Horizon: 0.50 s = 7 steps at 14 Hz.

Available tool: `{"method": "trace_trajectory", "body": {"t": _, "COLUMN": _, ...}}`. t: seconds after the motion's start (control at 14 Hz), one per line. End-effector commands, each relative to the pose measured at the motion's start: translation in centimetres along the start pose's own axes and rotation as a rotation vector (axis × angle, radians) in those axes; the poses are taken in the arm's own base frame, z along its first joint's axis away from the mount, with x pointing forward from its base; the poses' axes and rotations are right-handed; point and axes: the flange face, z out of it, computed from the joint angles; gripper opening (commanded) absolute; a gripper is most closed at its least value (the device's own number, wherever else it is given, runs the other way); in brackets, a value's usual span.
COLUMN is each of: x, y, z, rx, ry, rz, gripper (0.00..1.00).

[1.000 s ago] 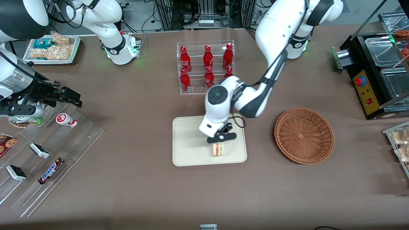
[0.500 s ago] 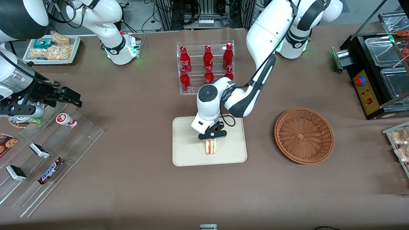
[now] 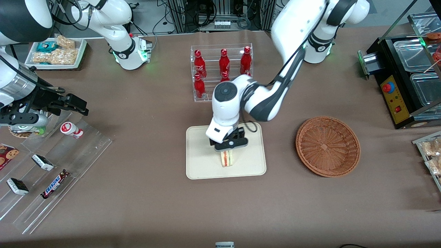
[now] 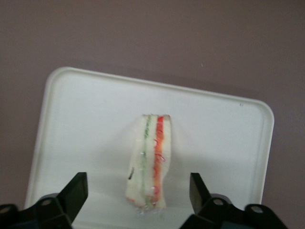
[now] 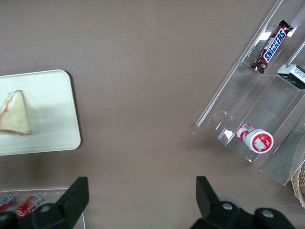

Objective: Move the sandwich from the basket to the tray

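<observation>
On the brown tabletop, the tray [image 3: 203, 165] holds the sandwich [image 3: 226, 158]; above it, the gripper's [image 3: 228, 148] jaws stand apart.

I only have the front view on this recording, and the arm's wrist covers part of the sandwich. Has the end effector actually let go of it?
Observer: Yes. In the left wrist view the end effector is open, with a gap between each finger and the sandwich.
Operator: Is the sandwich properly on the tray?
Observer: It rests on the tray, well inside the rim, with tray surface showing all around it.
Operator: How is it lying?
Observer: The right wrist view shows a flat triangular bread face seen from the side, so it stands on edge.
Operator: And the basket?
Observer: The basket holds nothing.
</observation>
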Motion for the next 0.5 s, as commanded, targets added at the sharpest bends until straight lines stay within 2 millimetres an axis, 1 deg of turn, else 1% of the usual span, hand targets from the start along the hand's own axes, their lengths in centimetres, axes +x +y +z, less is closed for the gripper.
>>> {"method": "trace_trajectory", "body": {"t": 0.0, "x": 2.1, "y": -3.5, "z": -7.4, "rx": 0.025, "ry": 0.012, "rz": 0.028, "gripper": 1.0}}
{"method": "trace_trajectory", "body": {"t": 0.07, "x": 2.9, "y": -5.2, "z": -8.9, "rx": 0.062, "ry": -0.01, "rz": 0.043, "gripper": 1.0}}
{"method": "trace_trajectory", "body": {"t": 0.14, "x": 4.8, "y": -7.5, "z": -9.1, "rx": 0.089, "ry": -0.035, "rz": 0.016, "gripper": 1.0}}
{"method": "trace_trajectory", "body": {"t": 0.21, "x": 6.0, "y": -9.4, "z": -9.6, "rx": 0.106, "ry": -0.061, "rz": -0.01, "gripper": 1.0}}
{"method": "trace_trajectory", "body": {"t": 0.29, "x": 6.9, "y": -11.2, "z": -9.6, "rx": 0.126, "ry": -0.081, "rz": -0.034, "gripper": 1.0}}
{"method": "trace_trajectory", "body": {"t": 0.43, "x": 9.3, "y": -16.4, "z": -9.9, "rx": 0.148, "ry": -0.097, "rz": -0.106, "gripper": 1.0}}
